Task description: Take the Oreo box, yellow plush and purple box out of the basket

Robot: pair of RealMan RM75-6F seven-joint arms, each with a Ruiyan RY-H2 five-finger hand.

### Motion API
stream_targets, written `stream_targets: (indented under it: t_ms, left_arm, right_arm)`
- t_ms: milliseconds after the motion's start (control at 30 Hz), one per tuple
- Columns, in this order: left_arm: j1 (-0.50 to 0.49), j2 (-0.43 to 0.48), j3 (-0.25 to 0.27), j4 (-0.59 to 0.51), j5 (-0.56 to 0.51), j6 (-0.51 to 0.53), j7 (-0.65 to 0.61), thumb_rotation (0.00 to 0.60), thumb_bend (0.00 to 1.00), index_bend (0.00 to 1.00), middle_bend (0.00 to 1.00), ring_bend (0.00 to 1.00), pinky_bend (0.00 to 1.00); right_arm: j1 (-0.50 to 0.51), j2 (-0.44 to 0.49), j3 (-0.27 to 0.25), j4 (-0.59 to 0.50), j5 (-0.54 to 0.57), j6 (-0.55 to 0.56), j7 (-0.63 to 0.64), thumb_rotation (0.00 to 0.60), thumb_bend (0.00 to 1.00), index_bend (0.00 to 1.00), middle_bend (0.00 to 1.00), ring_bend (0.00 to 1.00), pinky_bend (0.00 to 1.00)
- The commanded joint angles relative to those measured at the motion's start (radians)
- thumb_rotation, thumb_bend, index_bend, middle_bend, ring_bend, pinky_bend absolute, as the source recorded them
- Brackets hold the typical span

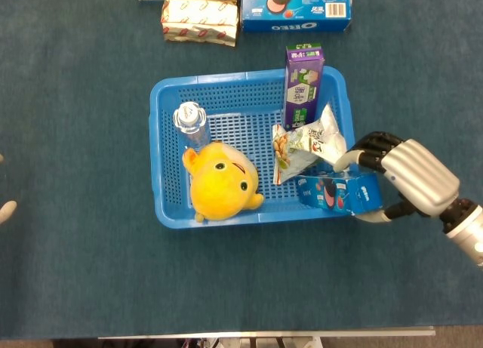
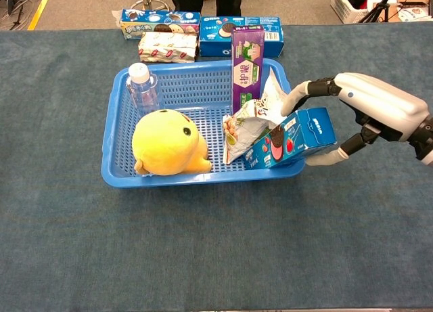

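five items in blue basket (image 1: 167, 144)

The left hand (image 1: 6, 209) is cut off at the head view's edge. The snack bag (image 2: 252, 122) hides the purple box's (image 2: 247, 61) base. Whether the right hand (image 2: 369, 116) grips the Oreo box (image 2: 298, 137) is unclear.

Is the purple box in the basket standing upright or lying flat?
Upright. The purple box stands on end against the basket's back wall, rising above the rim.

A robotics lab or test room: a desk (image 2: 216, 258) covered in dark teal cloth, a bare floor with yellow tape (image 2: 35, 7) at upper left, and stands and a white crate (image 2: 352, 2) at upper right.
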Motion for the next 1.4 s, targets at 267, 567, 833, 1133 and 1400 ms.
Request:
stream_targets:
  t_ms: [267, 567, 833, 1133, 1400]
  left_arm:
    - [0.001, -0.003, 0.001, 0.006, 0.000, -0.002, -0.005, 0.600, 0.01, 0.35, 0.33, 0.16, 0.15]
    - [-0.001, -0.003, -0.002, 0.006, 0.000, -0.004, -0.005, 0.600, 0.01, 0.35, 0.33, 0.16, 0.15]
    - [-0.005, -0.002, -0.003, -0.001, 0.004, -0.006, 0.003, 0.600, 0.01, 0.36, 0.33, 0.16, 0.15]
    - [-0.010, -0.005, -0.005, -0.002, 0.003, -0.012, 0.009, 0.600, 0.01, 0.36, 0.33, 0.16, 0.15]
    - [-0.017, -0.010, -0.005, -0.007, 0.006, -0.019, 0.019, 0.600, 0.01, 0.36, 0.33, 0.16, 0.15]
  right_arm:
    - [-0.013, -0.027, 0.004, 0.018, 0.000, 0.046, -0.012, 0.600, 0.00, 0.62, 0.61, 0.47, 0.28]
    - [-0.013, -0.023, 0.039, -0.001, 0.012, 0.096, 0.030, 0.600, 0.00, 0.66, 0.64, 0.49, 0.30]
    - [0.000, 0.048, 0.112, -0.091, 0.011, 0.161, 0.046, 0.600, 0.00, 0.66, 0.64, 0.49, 0.30]
    - [-0.023, 0.186, 0.146, -0.206, 0.017, 0.205, -0.038, 0.600, 0.00, 0.66, 0.64, 0.49, 0.30]
    - [-0.043, 0.333, 0.134, -0.309, 0.064, 0.151, -0.173, 0.600, 0.00, 0.66, 0.64, 0.49, 0.30]
